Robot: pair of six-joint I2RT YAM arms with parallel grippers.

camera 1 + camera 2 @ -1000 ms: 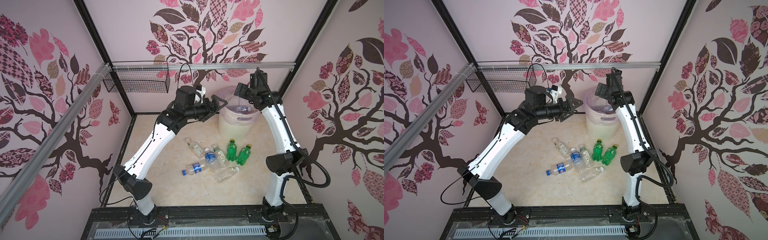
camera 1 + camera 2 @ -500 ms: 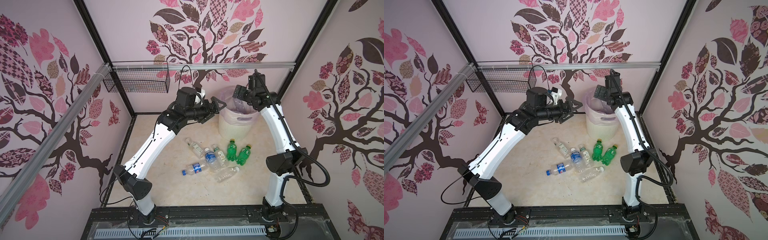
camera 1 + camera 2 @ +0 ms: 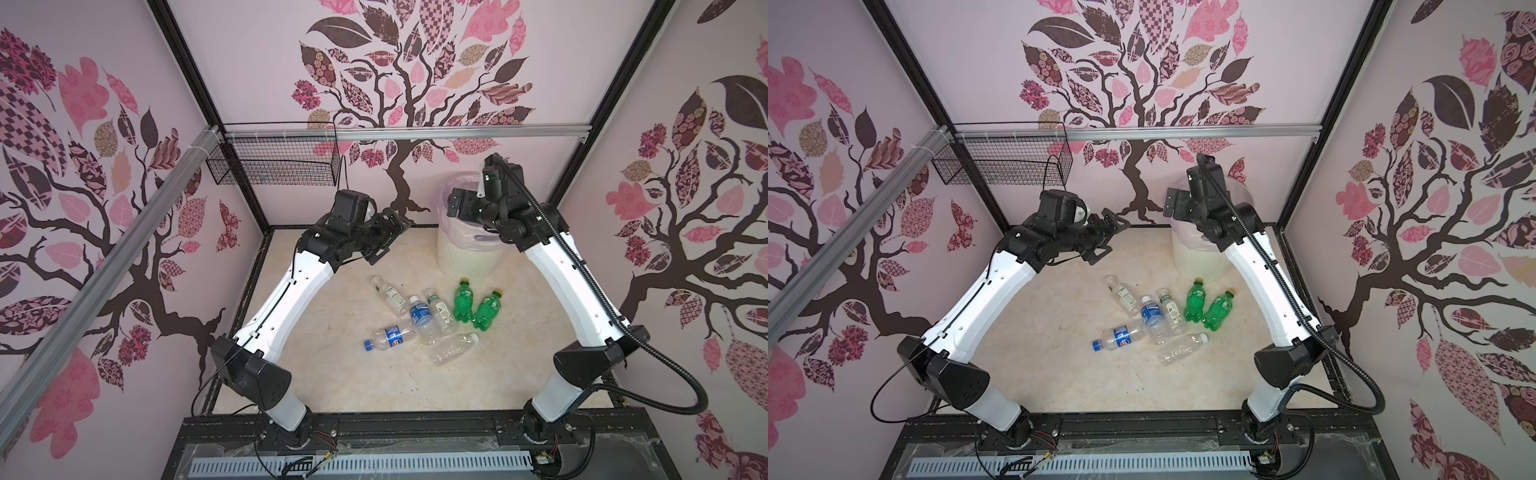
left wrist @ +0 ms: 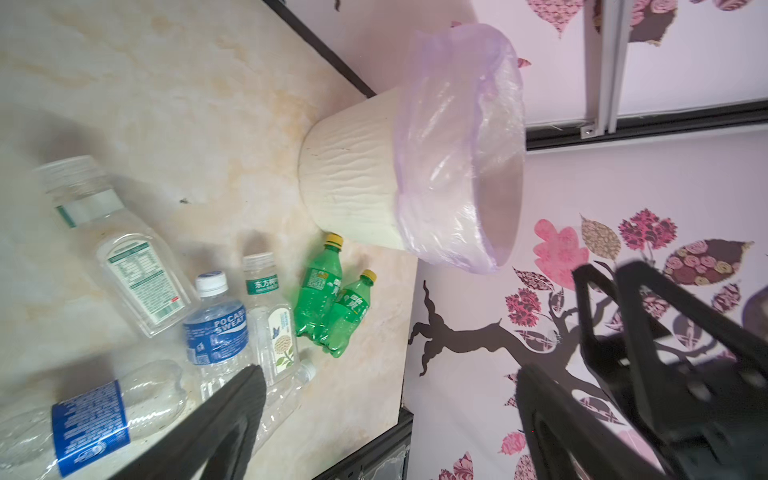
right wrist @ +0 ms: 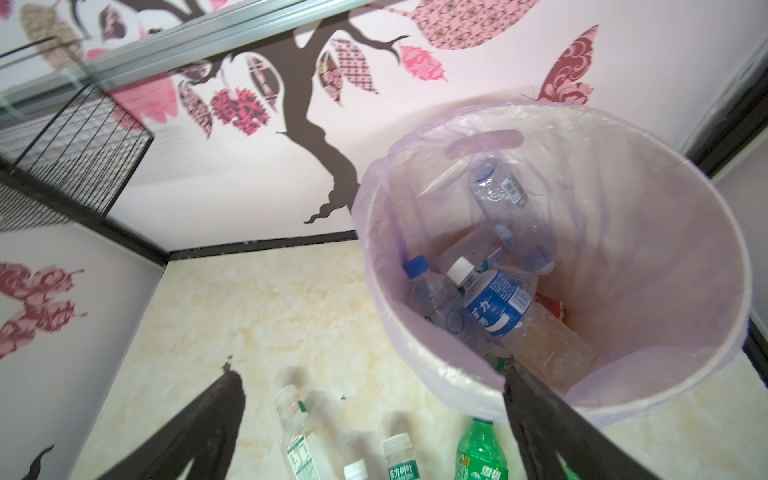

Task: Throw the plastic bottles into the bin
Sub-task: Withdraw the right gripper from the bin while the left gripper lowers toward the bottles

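Several plastic bottles lie on the beige floor in front of the bin (image 3: 467,259): two green ones with yellow caps (image 3: 464,300) (image 3: 487,309), a blue-labelled one (image 3: 420,314), a blue-capped one (image 3: 390,336) and clear ones (image 3: 453,348) (image 3: 390,294). The cream ribbed bin (image 5: 706,291), lined with a lilac bag, holds several bottles (image 5: 498,307). My left gripper (image 3: 390,239) (image 4: 390,374) hangs open and empty to the left of the bin, above the floor. My right gripper (image 3: 455,205) (image 5: 370,374) is open and empty over the bin's near-left rim.
A black wire mesh basket (image 3: 274,166) hangs on the back wall at the left, under an aluminium rail (image 3: 457,132). Patterned walls close in on three sides. The bin stands in the back right corner (image 3: 1200,257). A black frame runs along the front edge (image 3: 415,428).
My left gripper has pulled back from the bin, moving left and lower. The right gripper has shifted a little to the left and down over the bin's rim.
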